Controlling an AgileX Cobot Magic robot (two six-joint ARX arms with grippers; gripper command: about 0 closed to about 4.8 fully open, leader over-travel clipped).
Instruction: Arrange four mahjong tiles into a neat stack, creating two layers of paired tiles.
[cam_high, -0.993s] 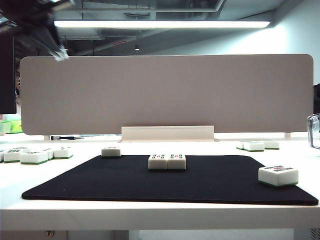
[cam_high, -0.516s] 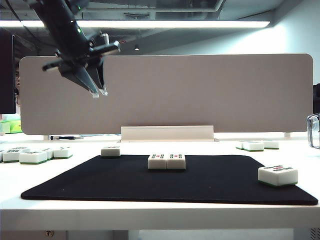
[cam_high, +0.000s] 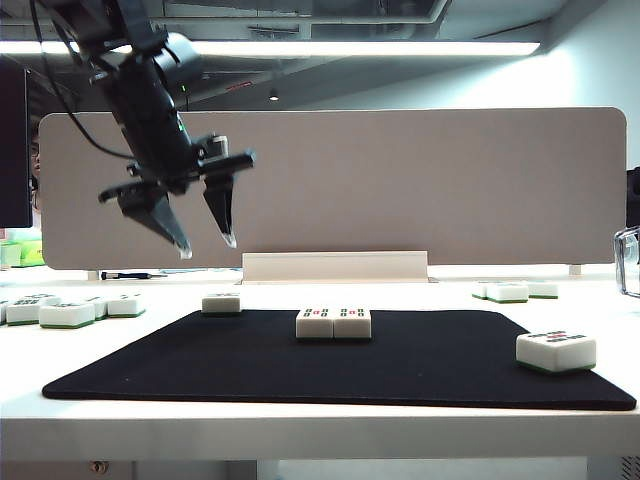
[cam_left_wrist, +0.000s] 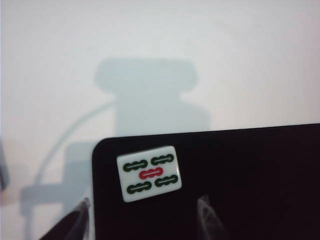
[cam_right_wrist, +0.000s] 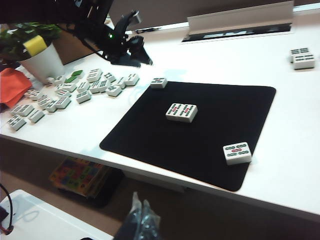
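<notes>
Nearest, bottom right of the black rectangular mat (cam_high: 420, 375), sits one glossy white tile (cam_high: 556, 351); a side-by-side tile pair (cam_high: 334, 323) is mid-mat. Left gripper (cam_high: 205, 243) dropped lower since earlier, jaws apart, above the far-left corner tile (cam_left_wrist: 149, 173). Right gripper (cam_right_wrist: 140, 220) looks closed, off the table's near edge.

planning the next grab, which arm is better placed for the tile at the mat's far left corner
Left, probably. The left gripper hangs open above that tile at the mat corner. The right gripper sits shut off the table's near edge.
</notes>
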